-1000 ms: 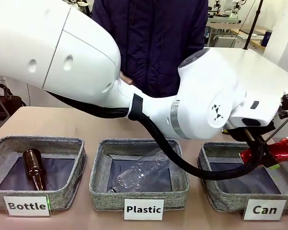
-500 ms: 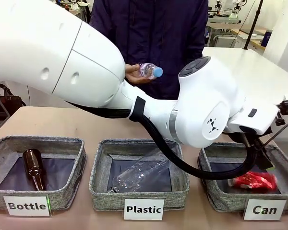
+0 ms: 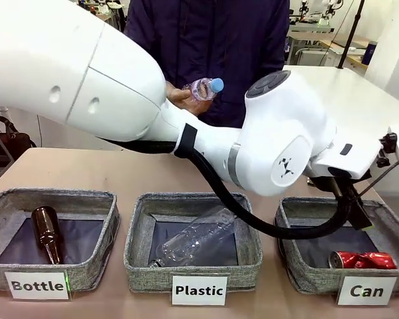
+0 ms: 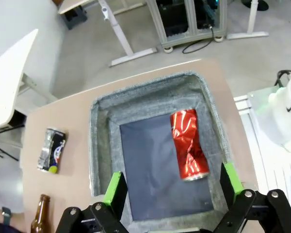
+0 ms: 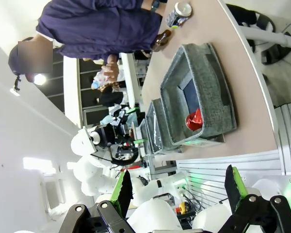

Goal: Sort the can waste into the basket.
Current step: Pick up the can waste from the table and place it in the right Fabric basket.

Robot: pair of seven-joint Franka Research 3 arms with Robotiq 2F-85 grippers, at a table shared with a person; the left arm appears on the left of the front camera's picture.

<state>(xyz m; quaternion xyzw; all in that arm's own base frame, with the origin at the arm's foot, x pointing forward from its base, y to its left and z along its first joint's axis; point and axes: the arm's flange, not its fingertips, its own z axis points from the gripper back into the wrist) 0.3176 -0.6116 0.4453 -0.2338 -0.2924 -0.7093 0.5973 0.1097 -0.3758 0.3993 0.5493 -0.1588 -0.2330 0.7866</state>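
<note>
Lining the near edge of the table point(image 3: 86, 173) are three grey fabric bins with white labels. The Bottle bin point(image 3: 93, 276) holds a brown glass bottle point(image 3: 45, 232) lying on its side. The Plastic bin point(image 3: 146, 279) holds a clear plastic bottle point(image 3: 193, 242) lying aslant. At the robot's right end of the row is the basket point(image 3: 312, 282), marked "Can". The crushed red can point(image 3: 362, 260) lies on its side on the basket's dark floor, close to one side wall.

The white left arm point(image 3: 272, 146) stretches across the middle and ends above the basket. In the left wrist view, the left tool point(image 4: 172, 170) hangs over the basket with its green-padded fingers point(image 4: 114, 187) spread wide apart. Nothing is between them, and the red can lies below, clear of both pads.

In the right wrist view, the right tool point(image 5: 177, 171) also has its fingers wide apart and holds nothing. It is off to the side of the table, well away from the basket.

Beyond the basket, the dark can point(image 4: 52, 150) lies on the bare table, outside the basket and apart from its wall. A second brown bottle point(image 4: 38, 213) is near it.

At the far side stands a person in a dark jacket. One hand point(image 3: 179, 96) holds up a small clear bottle with a blue cap point(image 3: 205, 87).
</note>
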